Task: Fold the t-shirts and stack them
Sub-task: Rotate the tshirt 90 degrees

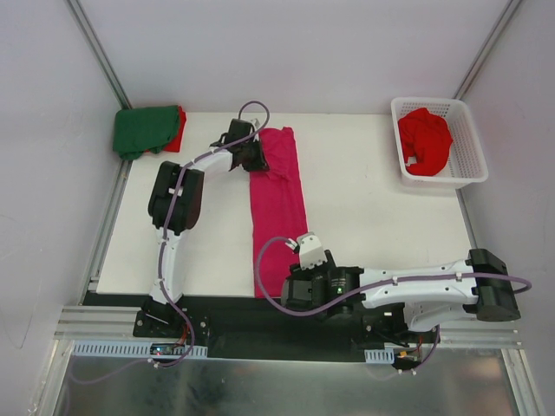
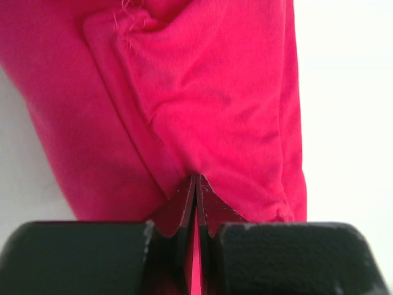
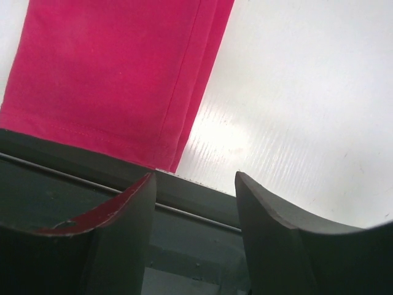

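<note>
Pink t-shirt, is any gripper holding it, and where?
The left gripper pinches the pink t-shirt by a fold near its far end; the right gripper holds nothing.

The table [image 1: 373, 225] carries a folded magenta t-shirt [image 1: 279, 208], a green t-shirt [image 1: 143, 128] over a red t-shirt [image 1: 179, 130] far left, and a basket [image 1: 469, 149] far right.

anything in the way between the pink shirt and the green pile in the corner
Nothing loose lies on the table between the pink shirt and the green shirt pile. Only the left arm crosses that stretch, and its left gripper is shut on the pink shirt's far end.
</note>
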Motion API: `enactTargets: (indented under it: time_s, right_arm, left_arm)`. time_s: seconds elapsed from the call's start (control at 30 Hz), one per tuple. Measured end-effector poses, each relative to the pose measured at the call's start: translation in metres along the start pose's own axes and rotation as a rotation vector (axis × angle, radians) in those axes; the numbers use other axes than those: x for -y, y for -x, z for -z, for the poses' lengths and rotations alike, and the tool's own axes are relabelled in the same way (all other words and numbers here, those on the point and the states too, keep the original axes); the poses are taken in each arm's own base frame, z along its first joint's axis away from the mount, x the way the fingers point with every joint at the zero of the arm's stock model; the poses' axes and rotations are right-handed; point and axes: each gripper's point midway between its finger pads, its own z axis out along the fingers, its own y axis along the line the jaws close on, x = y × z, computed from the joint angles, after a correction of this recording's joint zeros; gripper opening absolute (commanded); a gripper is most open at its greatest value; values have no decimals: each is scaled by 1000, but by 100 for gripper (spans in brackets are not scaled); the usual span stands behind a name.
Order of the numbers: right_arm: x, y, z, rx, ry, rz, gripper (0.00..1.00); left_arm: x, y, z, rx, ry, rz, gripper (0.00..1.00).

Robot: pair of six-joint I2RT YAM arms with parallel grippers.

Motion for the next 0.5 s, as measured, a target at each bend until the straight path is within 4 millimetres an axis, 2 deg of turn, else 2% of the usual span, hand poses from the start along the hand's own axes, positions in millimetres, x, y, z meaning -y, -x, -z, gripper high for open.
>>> enactTargets:
  time_s: [0.1,0.23,0.37,0.4,0.5]
  right_arm:
    - [6,8,3,27,-9,-15,64]
    - [13,14,3,44,-32,-20,67]
    - [21,20,0,50,-59,-17,70]
    - [23,22,-1,51,-66,-16,70]
    - [31,28,-5,52,-84,-23,70]
  left_arm:
    - [5,3,13,4,4,-13,1]
    - [21,23,41,58,-6,-47,10]
    - [51,53,85,156,-48,-95,16]
    - [61,61,102,190,-64,-108,18]
    - [81,74,141,260,-98,-133,19]
